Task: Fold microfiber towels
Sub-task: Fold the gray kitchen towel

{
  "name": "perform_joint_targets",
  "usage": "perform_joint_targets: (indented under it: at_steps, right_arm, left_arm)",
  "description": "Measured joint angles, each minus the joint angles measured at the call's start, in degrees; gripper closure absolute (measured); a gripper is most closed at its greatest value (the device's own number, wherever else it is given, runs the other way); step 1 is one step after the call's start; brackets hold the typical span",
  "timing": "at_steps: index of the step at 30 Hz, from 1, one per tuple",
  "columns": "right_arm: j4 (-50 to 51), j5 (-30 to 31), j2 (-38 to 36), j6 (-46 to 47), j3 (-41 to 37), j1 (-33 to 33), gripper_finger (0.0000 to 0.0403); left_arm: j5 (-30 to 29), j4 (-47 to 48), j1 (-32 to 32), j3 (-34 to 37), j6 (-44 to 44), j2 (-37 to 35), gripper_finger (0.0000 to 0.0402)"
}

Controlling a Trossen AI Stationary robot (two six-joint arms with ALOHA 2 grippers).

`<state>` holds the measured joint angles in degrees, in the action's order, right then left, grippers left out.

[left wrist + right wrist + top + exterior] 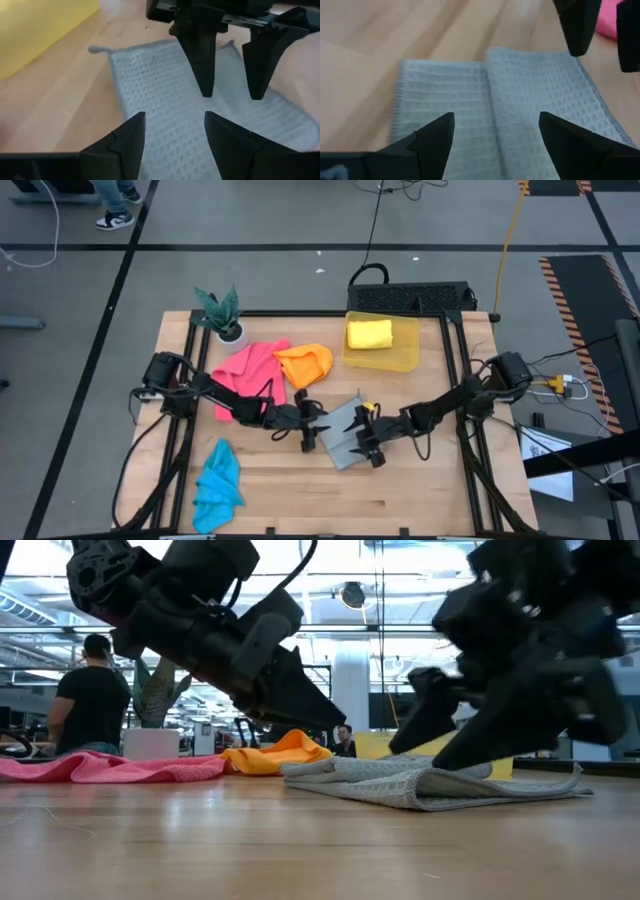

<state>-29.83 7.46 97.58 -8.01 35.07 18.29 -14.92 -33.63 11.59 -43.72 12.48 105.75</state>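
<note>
The folded grey towel (343, 434) lies flat directly beneath and between the left claw (312, 432) and right claw (368, 442), both spread, gripping nothing. No legible markings.

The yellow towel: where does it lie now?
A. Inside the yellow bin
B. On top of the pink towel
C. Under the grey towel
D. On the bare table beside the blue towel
A: in the high view the yellow towel sits folded inside the yellow bin at the far side of the table, apart from the other towels.
</note>
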Motion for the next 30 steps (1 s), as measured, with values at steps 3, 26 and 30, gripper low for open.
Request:
perform_joint_targets:
  at_steps: [3,26,30]
  right_arm:
    - [1.9,-0.1,0.5,-0.5,1.1,-1.1,0.0121]
    - [25.9,-8.7,-3.6,-1.0,11.4,-17.5,0.0122]
    - [27.6,-18.0,-3.6,0.7,11.5,-21.6,0.0122]
  left_arm:
    - [-0.1,2.8,-0.1,0.0,1.1,0.0,0.0195]
    - [1.3,10.9,-2.2,0.0,14.5,-1.4,0.0195]
    - [3.5,12.1,-3.7,0.0,17.8,0.1,0.0195]
